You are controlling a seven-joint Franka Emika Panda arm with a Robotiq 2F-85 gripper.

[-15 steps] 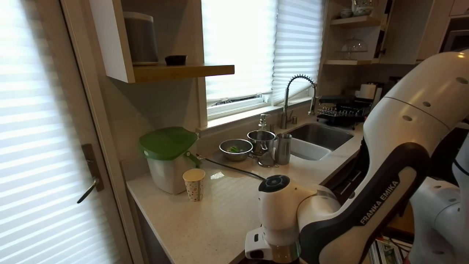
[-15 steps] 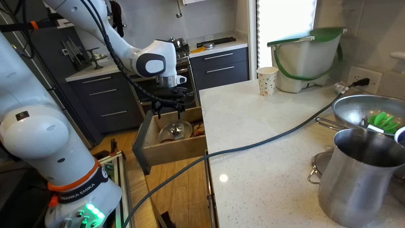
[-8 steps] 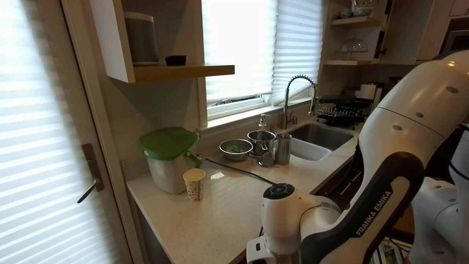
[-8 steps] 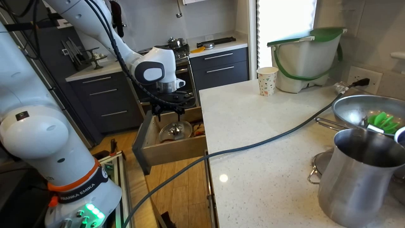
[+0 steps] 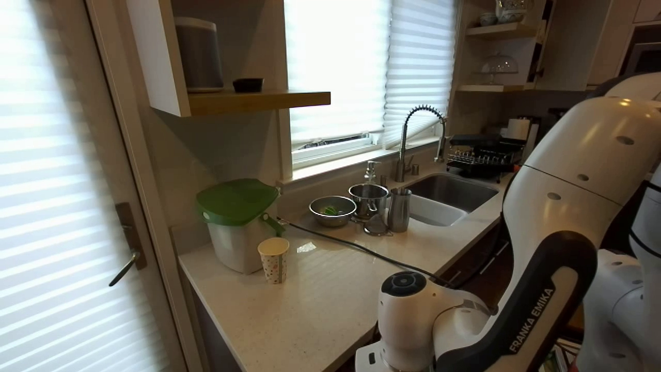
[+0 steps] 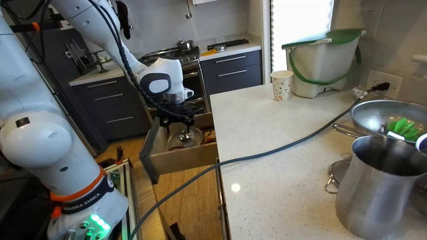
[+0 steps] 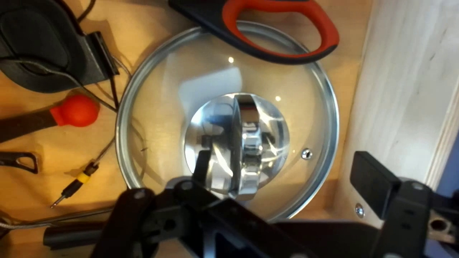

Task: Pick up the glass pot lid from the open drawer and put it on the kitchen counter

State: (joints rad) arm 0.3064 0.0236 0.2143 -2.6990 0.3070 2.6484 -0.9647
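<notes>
the tool (image 7: pixel 287 172) is spread above the lid (image 7: pixel 159 107), holding nothing. center it on the lid's handle (image 7: pixel 250 154), go down slowly, mind the red loop (image 7: pixel 328 32) over the lid.

The blinds (image 5: pixel 335 67) and the door (image 5: pixel 57 206) are glowing brightly. A shelf (image 5: pixel 258 101) is jutting near the window (image 5: pixel 335 150). Dark cabinets (image 6: pixel 106 106) are flanking the stove (image 6: pixel 191 58) before a grey wall (image 6: pixel 220 16); wood floor (image 6: pixel 196 203) is showing.
</notes>
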